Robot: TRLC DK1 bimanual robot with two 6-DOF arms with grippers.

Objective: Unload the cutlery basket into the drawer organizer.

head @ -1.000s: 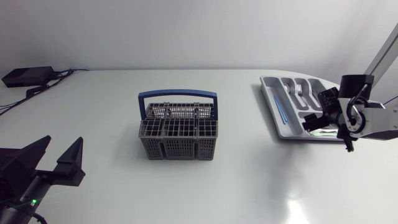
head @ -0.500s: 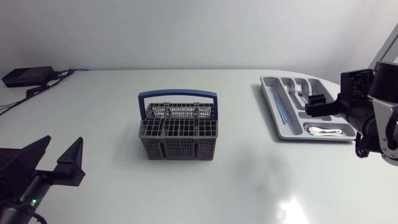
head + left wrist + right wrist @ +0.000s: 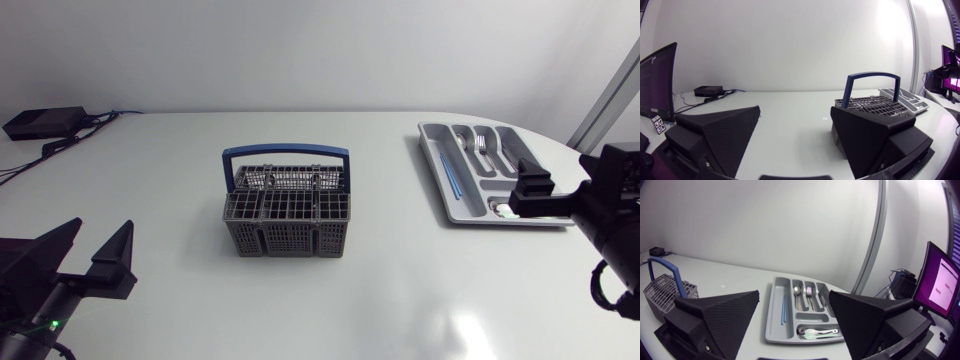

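The grey cutlery basket with its blue handle stands mid-table; I see no cutlery sticking out of it. The grey drawer organizer lies at the back right. It holds a blue stick, a spoon, forks and a white spoon in the front compartment. My right gripper stands open and empty just before the organizer's near end. My left gripper is open at the front left, far from the basket.
A black box with cables sits at the table's back left corner. My right arm hangs over the table's right edge, beside the organizer's front corner.
My right gripper has drawn back from over the organizer's front compartment toward the table's front right, and the white spoon now lies in that compartment. The left arm has not moved.
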